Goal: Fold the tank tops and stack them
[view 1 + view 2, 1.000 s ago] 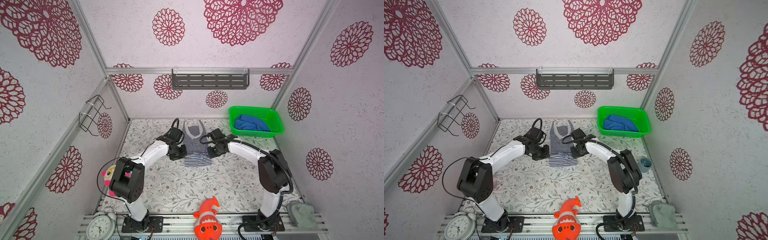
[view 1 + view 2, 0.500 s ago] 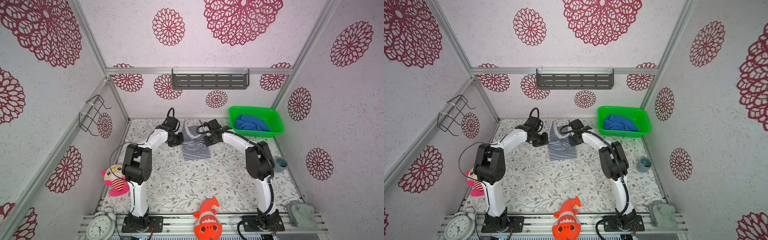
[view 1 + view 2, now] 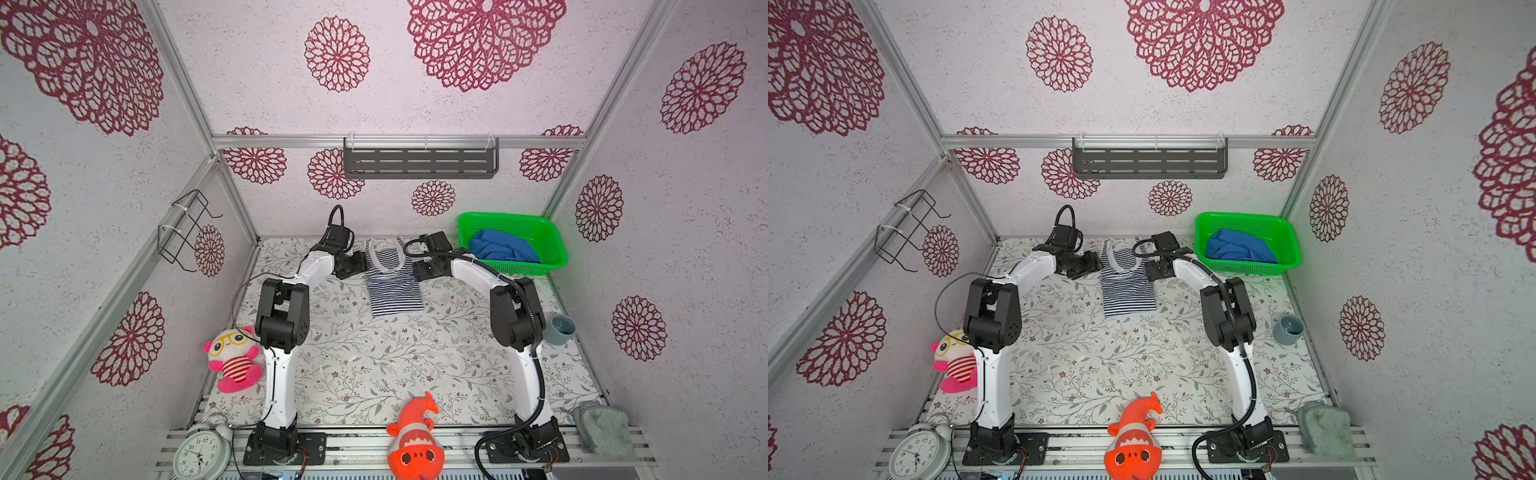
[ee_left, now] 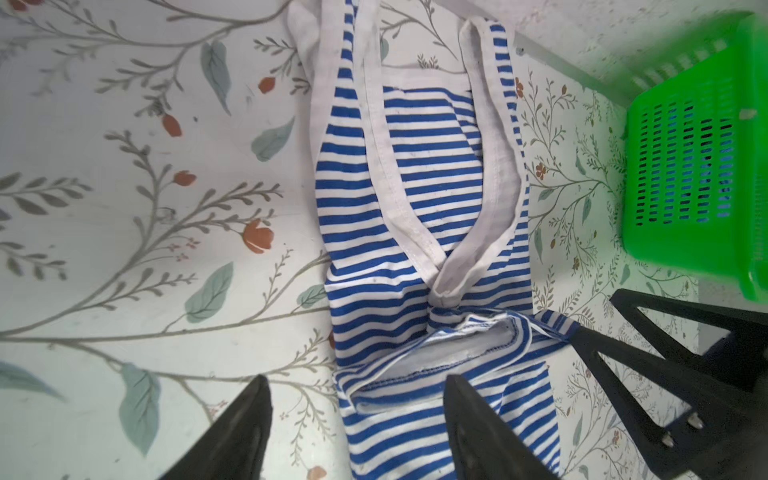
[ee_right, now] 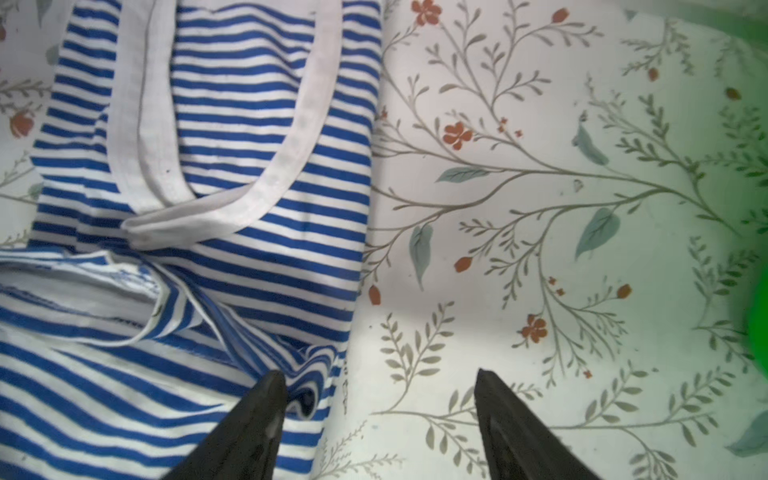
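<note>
Now that both sets of jaws have sprung apart, the left gripper (image 4: 355, 378) and right gripper (image 5: 378, 372) hold nothing. Each stands open at one side of the striped tank top (image 3: 392, 286), whose hem they have just let drop across its chest, below the white neckline. That first fold looks rumpled, the hem gaping, so it probably wants smoothing or a second fold. Beyond, the blue tank top (image 3: 503, 249) lies bunched in the green basket (image 3: 519, 269) at the far right of the table (image 3: 374, 353), not yet folded.
</note>
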{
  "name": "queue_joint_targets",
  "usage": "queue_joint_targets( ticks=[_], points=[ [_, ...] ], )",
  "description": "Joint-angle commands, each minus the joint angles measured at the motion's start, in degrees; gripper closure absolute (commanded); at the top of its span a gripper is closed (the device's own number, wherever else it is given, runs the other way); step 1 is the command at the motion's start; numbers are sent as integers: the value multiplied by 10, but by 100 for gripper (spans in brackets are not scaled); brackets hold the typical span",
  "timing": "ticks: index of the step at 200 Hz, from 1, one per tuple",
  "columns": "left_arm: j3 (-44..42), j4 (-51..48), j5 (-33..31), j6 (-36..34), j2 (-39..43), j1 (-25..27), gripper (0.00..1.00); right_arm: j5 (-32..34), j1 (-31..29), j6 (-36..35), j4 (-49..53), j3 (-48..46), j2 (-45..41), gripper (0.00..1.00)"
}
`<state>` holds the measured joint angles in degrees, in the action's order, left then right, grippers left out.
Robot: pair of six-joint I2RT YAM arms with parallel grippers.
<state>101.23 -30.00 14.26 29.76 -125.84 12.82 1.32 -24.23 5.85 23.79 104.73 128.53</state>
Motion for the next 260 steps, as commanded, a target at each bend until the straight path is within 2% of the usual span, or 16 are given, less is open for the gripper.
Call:
queue_joint_targets(
  ticks=[1, 25, 40, 56, 111, 146, 201, 226, 244, 260],
  points=[
    [-46, 15, -15, 8, 67, -1, 37, 1, 4, 23, -34, -48, -78, 26],
    [-127, 38, -3, 45, 100, 20, 49, -29, 2, 67, -70, -133, -121, 35],
    [-159, 54, 1, 64, 108, 41, 55, -60, -1, 101, -111, -192, -148, 46],
    [-170, 65, 4, 77, 104, 62, 56, -85, -9, 125, -147, -235, -163, 55],
    [-113, 28, 15, 67, 30, 98, 58, -79, -38, 153, -175, -267, -137, 68],
    [-156, -6, 34, 32, 38, 98, 59, -65, -58, 165, -168, -325, -161, 71],
    [-313, -47, 121, 8, 127, 95, 60, -83, -121, 213, -116, -459, -263, 77],
    [-376, -114, 106, -4, 237, 89, 60, -96, -135, 241, -77, -504, -341, 77],
    [-385, -148, 80, -3, 297, 77, 58, -57, -125, 224, -24, -490, -379, 73],
    [-376, -140, 74, 5, 311, 70, 57, -34, -103, 207, -8, -465, -373, 68]
  ],
)
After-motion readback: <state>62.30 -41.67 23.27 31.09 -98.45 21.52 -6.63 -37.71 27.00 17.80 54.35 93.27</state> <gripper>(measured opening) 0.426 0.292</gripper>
